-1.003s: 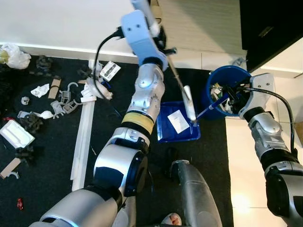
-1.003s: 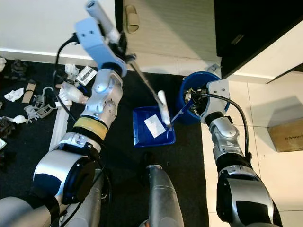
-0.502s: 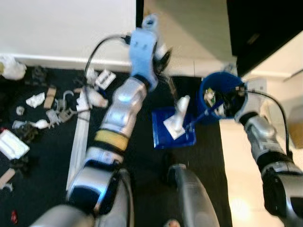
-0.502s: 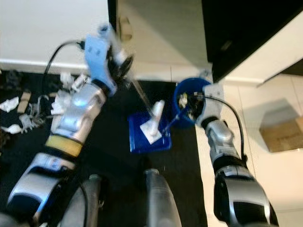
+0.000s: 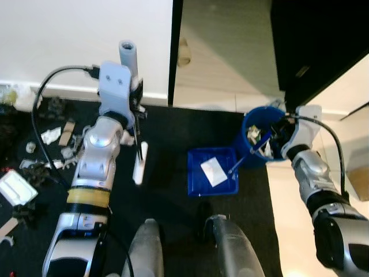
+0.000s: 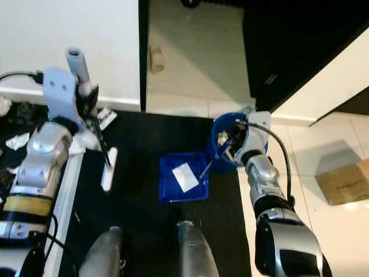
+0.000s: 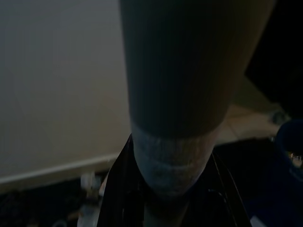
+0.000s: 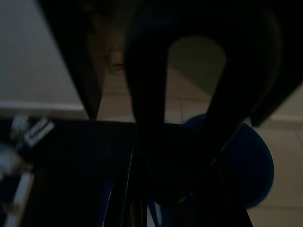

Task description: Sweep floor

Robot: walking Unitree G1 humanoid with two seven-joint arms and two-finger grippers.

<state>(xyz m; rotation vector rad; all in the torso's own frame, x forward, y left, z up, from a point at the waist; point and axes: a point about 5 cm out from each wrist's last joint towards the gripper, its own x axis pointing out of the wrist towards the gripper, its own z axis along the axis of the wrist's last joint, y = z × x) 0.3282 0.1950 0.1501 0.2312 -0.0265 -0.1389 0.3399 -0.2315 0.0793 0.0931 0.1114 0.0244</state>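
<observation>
Left eye view: my left gripper [image 5: 136, 109] is clamped on the thin dark-handled broom with a white head [image 5: 138, 164], now hanging over black carpet [image 5: 167, 150] instead of above the blue plastic dustpan [image 5: 213, 172]. Beyond, my right gripper [image 5: 275, 134] grips the dustpan's handle beside the blue bucket [image 5: 253, 124]. Scraps [image 5: 49, 135] lie by the white wall [image 5: 63, 40].
</observation>
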